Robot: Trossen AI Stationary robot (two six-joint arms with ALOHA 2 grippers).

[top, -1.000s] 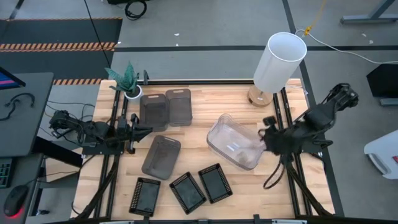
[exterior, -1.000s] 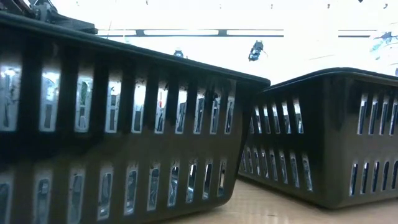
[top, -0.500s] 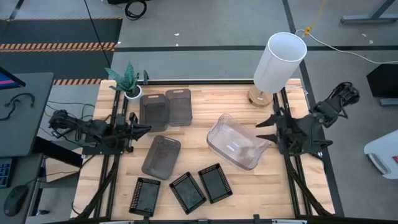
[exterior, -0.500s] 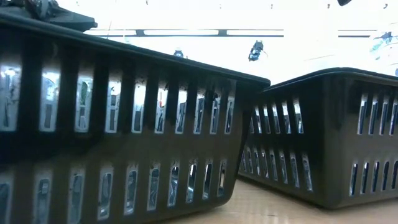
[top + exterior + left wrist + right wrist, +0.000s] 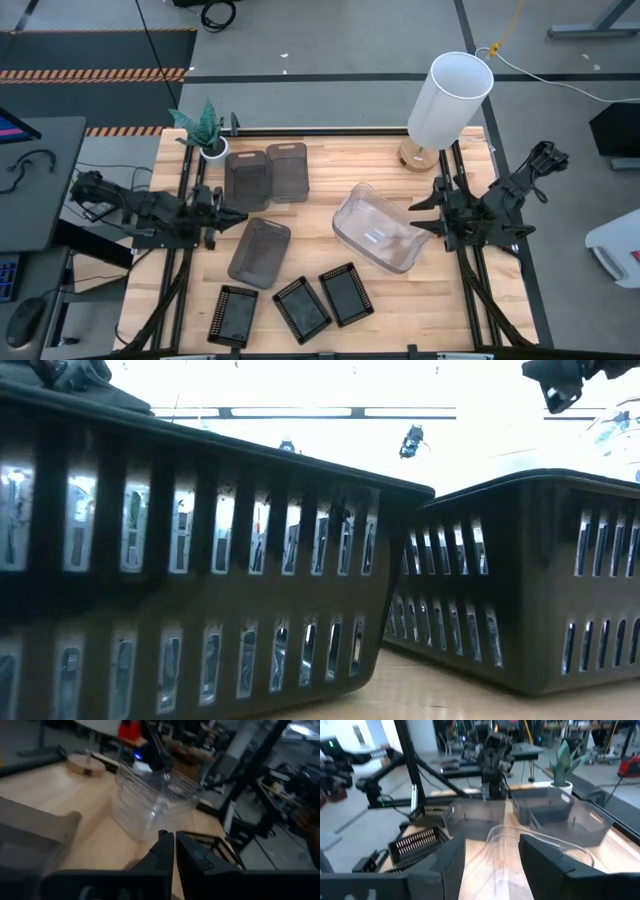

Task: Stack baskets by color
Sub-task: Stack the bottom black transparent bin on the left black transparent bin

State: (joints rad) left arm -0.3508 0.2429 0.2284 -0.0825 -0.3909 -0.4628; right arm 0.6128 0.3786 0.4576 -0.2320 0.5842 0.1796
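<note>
A clear basket (image 5: 376, 230) sits slantwise on the table right of centre. Two grey-brown baskets (image 5: 247, 178) (image 5: 288, 170) stand side by side at the far left, and a third (image 5: 259, 250) lies nearer. Three black perforated baskets (image 5: 233, 314) (image 5: 301, 308) (image 5: 346, 294) line the near edge and fill the low view (image 5: 200, 560). My right gripper (image 5: 420, 215) (image 5: 492, 857) is open and level, just right of the clear basket (image 5: 535, 845), and touches nothing. My left gripper (image 5: 240, 214) (image 5: 174, 851) is shut and empty, left of the grey-brown baskets.
A white cylindrical lamp (image 5: 450, 100) on a wooden foot stands at the far right. A small potted plant (image 5: 207, 128) stands at the far left corner. Bare wood lies between the clear basket and the grey-brown ones. Black frame rails run along both sides.
My right gripper, open throughout, has stayed by the clear basket's right end. It has tipped from pointing downward to level. The clear basket has stayed where it was. My left gripper has stayed at about the same height.
</note>
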